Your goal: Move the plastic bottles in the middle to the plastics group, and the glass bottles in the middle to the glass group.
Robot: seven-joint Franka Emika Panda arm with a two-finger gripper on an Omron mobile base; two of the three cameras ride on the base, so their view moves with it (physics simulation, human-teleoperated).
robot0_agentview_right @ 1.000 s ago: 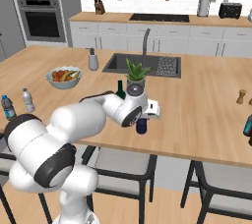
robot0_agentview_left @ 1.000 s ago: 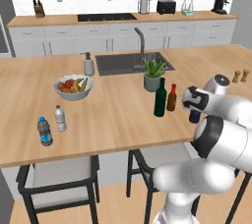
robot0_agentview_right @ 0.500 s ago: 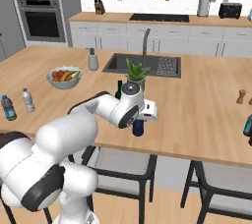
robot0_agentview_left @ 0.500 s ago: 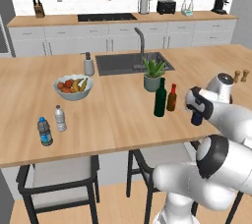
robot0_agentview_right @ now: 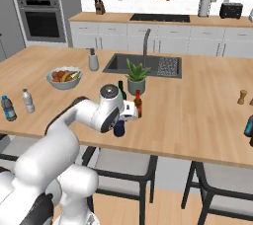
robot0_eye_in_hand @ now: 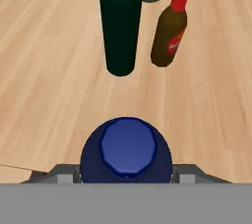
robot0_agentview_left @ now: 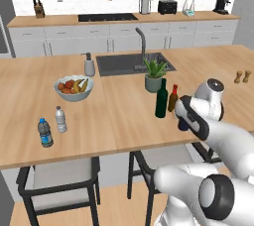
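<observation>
My gripper [robot0_eye_in_hand: 126, 178] is shut on the dark navy-blue plastic bottle [robot0_eye_in_hand: 126, 150], one fingertip at each side of its shoulders. In the base views this bottle [robot0_agentview_left: 183, 124] [robot0_agentview_right: 119, 129] sits under the hand near the island's front edge. I cannot tell whether it touches the counter. Just behind it stand the tall dark green glass bottle [robot0_agentview_left: 161, 99] [robot0_eye_in_hand: 120, 21] and the shorter amber bottle with a red cap [robot0_agentview_left: 173, 98] [robot0_eye_in_hand: 170, 34]. The plastics group stands far left: a blue-capped clear bottle [robot0_agentview_left: 44, 132] and a greyish white-capped one [robot0_agentview_left: 60, 119].
A fruit bowl [robot0_agentview_left: 73, 87], a soap dispenser [robot0_agentview_left: 89, 65], the sink [robot0_agentview_left: 130, 63] and a potted plant [robot0_agentview_left: 154, 75] lie behind the bottles. Two small shakers [robot0_agentview_left: 243, 76] stand at the right. A dark bottle [robot0_agentview_right: 248, 126] shows at the island's right end. Stools stand below the front edge.
The hand has carried the navy-blue bottle a little to the left, toward the island's front edge, and the arm's elbow has swung. The other bottles have not moved.
</observation>
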